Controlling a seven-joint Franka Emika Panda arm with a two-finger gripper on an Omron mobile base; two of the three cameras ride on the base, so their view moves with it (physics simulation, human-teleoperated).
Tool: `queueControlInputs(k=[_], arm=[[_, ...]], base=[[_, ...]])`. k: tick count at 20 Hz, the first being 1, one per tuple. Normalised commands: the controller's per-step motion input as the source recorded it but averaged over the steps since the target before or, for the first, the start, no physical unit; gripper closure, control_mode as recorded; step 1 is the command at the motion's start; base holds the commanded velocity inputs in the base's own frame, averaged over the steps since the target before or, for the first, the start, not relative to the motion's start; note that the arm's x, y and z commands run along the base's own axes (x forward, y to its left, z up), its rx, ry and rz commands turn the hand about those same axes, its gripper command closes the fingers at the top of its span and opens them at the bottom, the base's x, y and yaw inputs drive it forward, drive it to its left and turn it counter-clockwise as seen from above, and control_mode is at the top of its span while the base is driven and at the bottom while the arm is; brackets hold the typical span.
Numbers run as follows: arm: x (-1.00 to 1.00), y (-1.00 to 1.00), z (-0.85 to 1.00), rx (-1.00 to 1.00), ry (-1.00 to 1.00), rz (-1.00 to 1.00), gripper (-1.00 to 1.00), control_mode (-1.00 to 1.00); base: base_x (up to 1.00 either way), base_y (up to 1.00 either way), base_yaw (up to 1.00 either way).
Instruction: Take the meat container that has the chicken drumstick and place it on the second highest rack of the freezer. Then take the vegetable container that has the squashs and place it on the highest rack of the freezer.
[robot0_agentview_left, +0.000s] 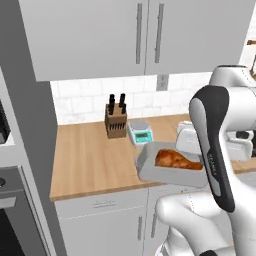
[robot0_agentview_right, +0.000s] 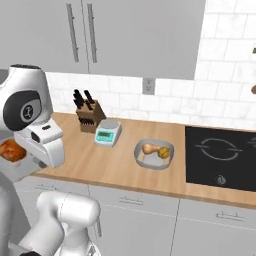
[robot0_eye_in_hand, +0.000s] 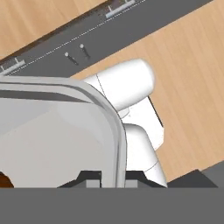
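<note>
where hand view shows fingers (robot0_eye_in_hand: 106, 177) pinching meat container (robot0_eye_in_hand: 65, 131) rim, right view adds squashs (robot0_agentview_right: 163, 152)

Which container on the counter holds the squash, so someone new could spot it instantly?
Start at the black cooktop set into the wooden counter. Just to its left sits a shallow grey container, with the small scale and knife block further left. It alone holds pale yellow-orange squash, not reddish-brown meat.
</note>
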Motion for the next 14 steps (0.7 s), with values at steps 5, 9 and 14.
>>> queueControlInputs(k=[5, 9, 14], arm=[[0.0, 0.0, 0.0, 0.0, 0.0, 0.0, 1.0, 1.0], [0.0, 0.0, 0.0, 0.0, 0.0, 0.0, 1.0, 1.0], [0.0, 0.0, 0.0, 0.0, 0.0, 0.0, 1.0, 1.0]], base=[[-0.87, 0.2, 0.0], [-0.41, 0.66, 0.0], [-0.01, 0.99, 0.0]])
